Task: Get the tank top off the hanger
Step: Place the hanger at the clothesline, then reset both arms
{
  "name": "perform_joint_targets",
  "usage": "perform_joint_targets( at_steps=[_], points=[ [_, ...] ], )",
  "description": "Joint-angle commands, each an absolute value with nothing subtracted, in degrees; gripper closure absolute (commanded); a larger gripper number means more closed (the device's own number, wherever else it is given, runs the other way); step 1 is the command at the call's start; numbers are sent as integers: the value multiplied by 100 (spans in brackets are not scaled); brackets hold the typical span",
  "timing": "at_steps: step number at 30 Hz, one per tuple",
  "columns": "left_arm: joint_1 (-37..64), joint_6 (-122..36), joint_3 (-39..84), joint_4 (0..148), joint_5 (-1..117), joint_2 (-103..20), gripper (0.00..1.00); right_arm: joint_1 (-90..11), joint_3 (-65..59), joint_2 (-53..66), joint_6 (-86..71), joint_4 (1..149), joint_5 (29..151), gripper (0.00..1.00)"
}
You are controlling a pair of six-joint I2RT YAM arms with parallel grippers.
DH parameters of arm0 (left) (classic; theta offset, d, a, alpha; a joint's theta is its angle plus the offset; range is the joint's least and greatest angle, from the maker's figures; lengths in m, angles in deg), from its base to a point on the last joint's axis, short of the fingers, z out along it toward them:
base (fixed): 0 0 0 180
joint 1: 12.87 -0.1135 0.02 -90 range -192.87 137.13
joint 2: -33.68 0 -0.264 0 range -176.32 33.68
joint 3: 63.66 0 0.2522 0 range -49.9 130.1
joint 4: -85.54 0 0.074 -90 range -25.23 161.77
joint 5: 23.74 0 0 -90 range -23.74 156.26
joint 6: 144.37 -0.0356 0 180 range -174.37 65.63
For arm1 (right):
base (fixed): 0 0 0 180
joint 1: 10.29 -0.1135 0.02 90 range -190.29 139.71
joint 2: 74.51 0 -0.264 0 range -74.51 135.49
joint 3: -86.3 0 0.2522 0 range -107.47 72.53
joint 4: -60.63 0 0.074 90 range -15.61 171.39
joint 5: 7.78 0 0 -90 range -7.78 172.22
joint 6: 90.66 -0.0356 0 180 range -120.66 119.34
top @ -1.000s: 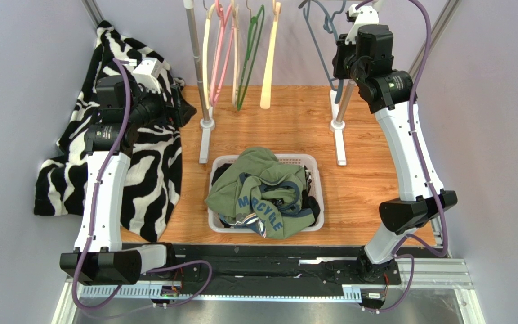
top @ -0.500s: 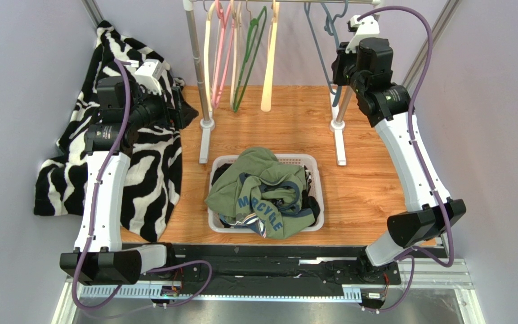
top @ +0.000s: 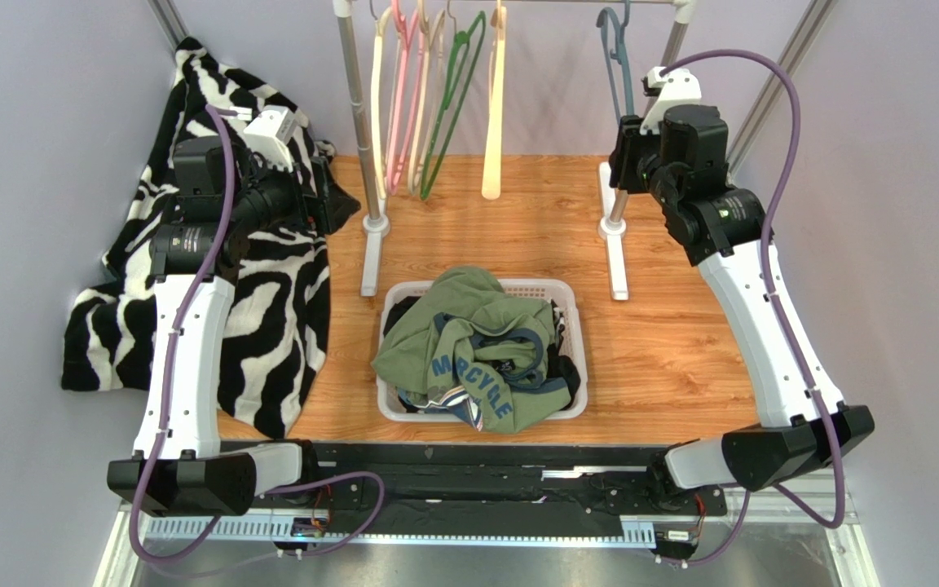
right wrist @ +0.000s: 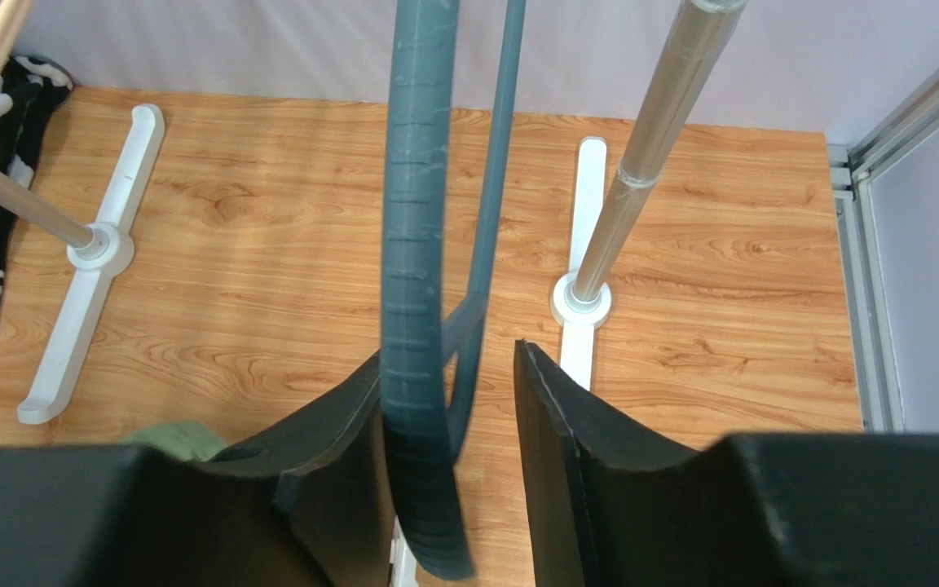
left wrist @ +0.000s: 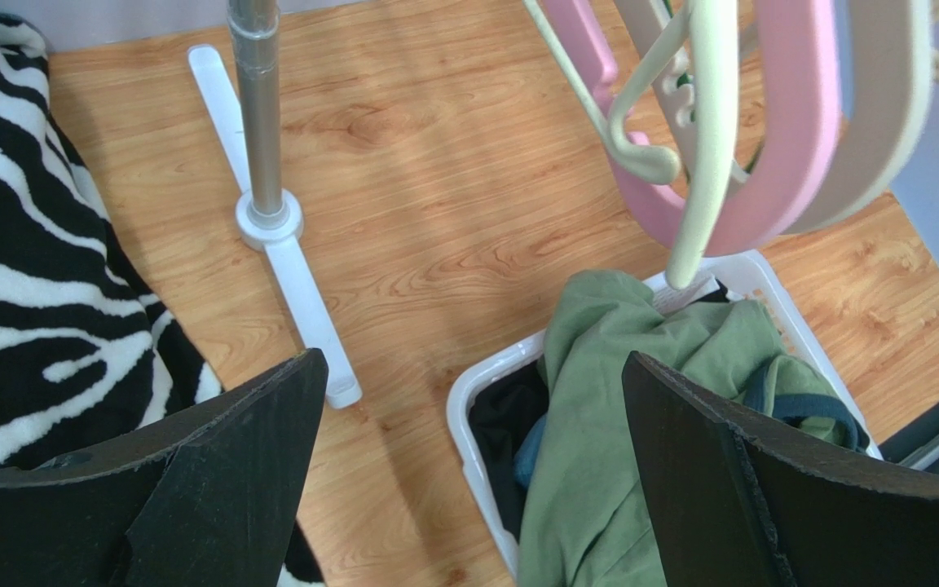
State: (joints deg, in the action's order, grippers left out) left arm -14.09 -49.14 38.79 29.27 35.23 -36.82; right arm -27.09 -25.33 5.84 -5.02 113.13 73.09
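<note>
A bare blue-grey hanger point(top: 615, 55) hangs from the rail at the back right, with no garment on it. My right gripper point(top: 625, 144) is just in front of it. In the right wrist view the hanger point(right wrist: 419, 306) runs down between the fingers of the right gripper point(right wrist: 450, 355); it rests against the left finger with a gap to the right one, so the jaws are not clamped. A green garment with blue trim point(top: 475, 330) lies heaped in the white basket point(top: 581, 355). My left gripper point(top: 321, 196) is wide open and empty, high over the floor beside the basket point(left wrist: 467, 422).
Cream, pink point(top: 403, 73) and green point(top: 450, 98) hangers hang on the rail's left part. The rack's two posts stand on white feet point(top: 373, 263), point(top: 618, 263). A zebra-striped cloth point(top: 266, 306) covers the left side under the left arm. The right wall is near.
The right arm has come down and back from the rail. The blue-grey hanger, earlier tilted near the gripper, now hangs straight from the rail. The left arm has not moved.
</note>
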Motion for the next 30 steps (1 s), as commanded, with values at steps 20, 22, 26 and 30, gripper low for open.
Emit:
perform_joint_targets(
  at_steps=[20, 22, 26, 30],
  points=[
    [-743, -5428, 4792, 2108, 3050, -4059, 1, -4148, -640, -2661, 223, 11358, 7353, 25],
    [-742, -5569, 4749, 2097, 3014, -3937, 1, -4395, -491, -2705, 145, 11578, 7064, 24],
    [-734, -5604, 4591, 2080, 3136, -3638, 1, -4404, -244, -2819, -223, 11895, 6912, 23],
    [-734, -5797, 4415, 1887, 3119, -3366, 3, -4404, -24, -2995, -566, 11966, 6746, 16]
  ],
)
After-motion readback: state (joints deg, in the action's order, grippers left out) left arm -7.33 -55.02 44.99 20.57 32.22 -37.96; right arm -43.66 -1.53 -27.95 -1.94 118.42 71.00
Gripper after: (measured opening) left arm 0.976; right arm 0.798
